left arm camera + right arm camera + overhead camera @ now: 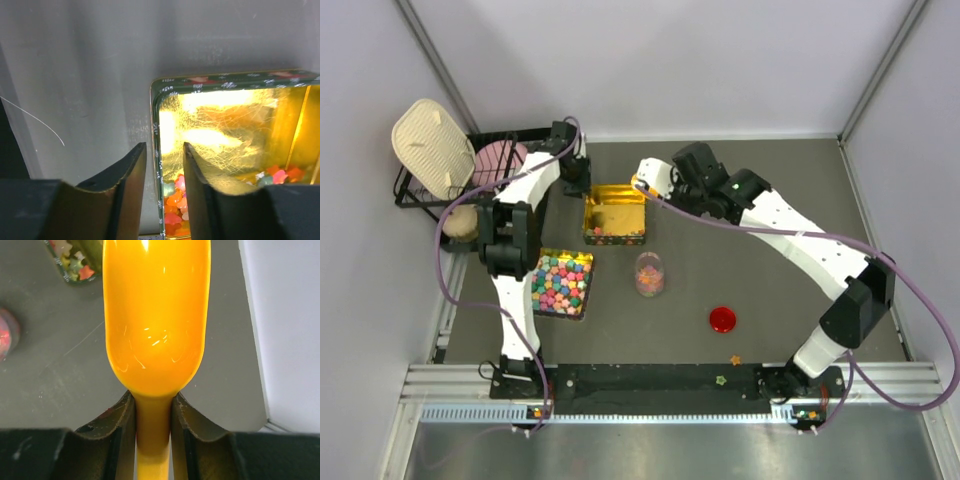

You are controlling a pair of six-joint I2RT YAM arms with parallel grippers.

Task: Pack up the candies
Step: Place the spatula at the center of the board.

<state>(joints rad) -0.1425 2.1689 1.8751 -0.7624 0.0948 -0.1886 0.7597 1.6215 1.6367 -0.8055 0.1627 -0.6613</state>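
Note:
The candies are tiny orange, pink and pale green pieces. Some lie at the near end of a gold-lined tin (613, 213), shown close in the left wrist view (176, 199). More fill a small clear jar (649, 274). My left gripper (578, 182) (164, 147) is open, its fingers astride the tin's left wall (156, 130) without touching it. My right gripper (665, 190) (152, 399) is shut on the handle of an orange spoon (155, 315). The spoon's bowl (641, 184) hangs at the tin's far right corner.
A square tray of larger bold-coloured candies (563, 282) sits left of the jar. A red lid (723, 319) lies right of it. A black wire rack (420, 190) with dishes stands back left. Stray star pieces (734, 358) lie by the front rail.

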